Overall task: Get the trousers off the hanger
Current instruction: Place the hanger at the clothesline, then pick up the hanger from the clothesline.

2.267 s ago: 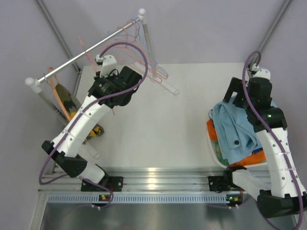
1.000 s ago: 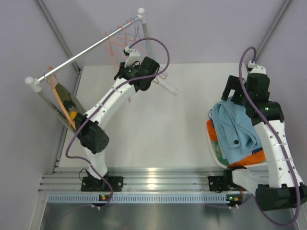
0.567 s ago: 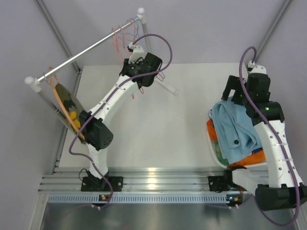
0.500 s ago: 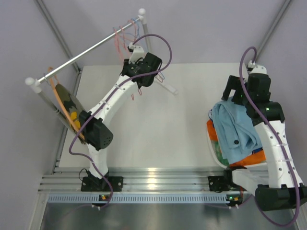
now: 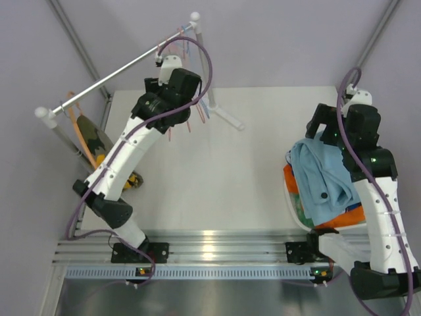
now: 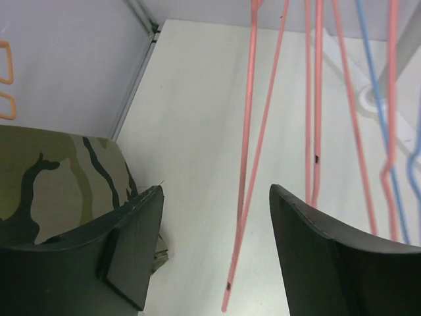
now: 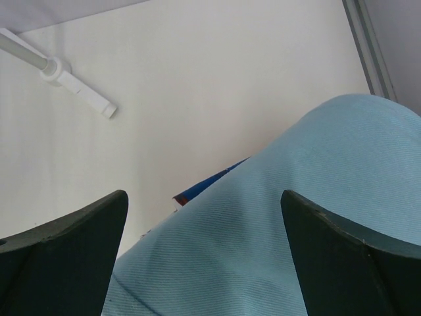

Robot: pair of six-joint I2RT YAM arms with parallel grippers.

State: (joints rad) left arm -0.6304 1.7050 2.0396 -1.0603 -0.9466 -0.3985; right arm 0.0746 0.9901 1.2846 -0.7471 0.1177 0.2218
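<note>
Left gripper [image 6: 214, 257] hangs with jaws parted, gripping nothing, beside bare pink hangers [image 6: 247, 164] near the rail's [image 5: 118, 71] far end; camouflage trousers [image 6: 52, 178] hang lengthwise downward from the rail's near end, to this gripper's left; right gripper [image 7: 204, 260], spread wide too, is well apart from the rail.

Desk [image 5: 250, 158]: flat, matt white top, rectangular, evenly lit, no hard shadows.
Walls [image 5: 276, 39]: plain pale lilac-grey panels behind and to both sides; no window in view.
Frame: one grey metal strut [image 5: 77, 43] runs diagonally at upper left, a second strut [image 5: 379, 33] at upper right.
A metal channel [image 6: 135, 85] lines the desk's left edge where it meets the wall.
Near edge: ribbed aluminium rail [image 5: 217, 247] with a bright glare patch [image 5: 209, 234]; below it a perforated strip [image 5: 217, 271], then dull sheet steel [image 5: 217, 296].
Furniture: clothes rack, silver bar [image 5: 118, 66] slanting over the far-left corner, white foot [image 5: 227, 118] on the desk.
</note>
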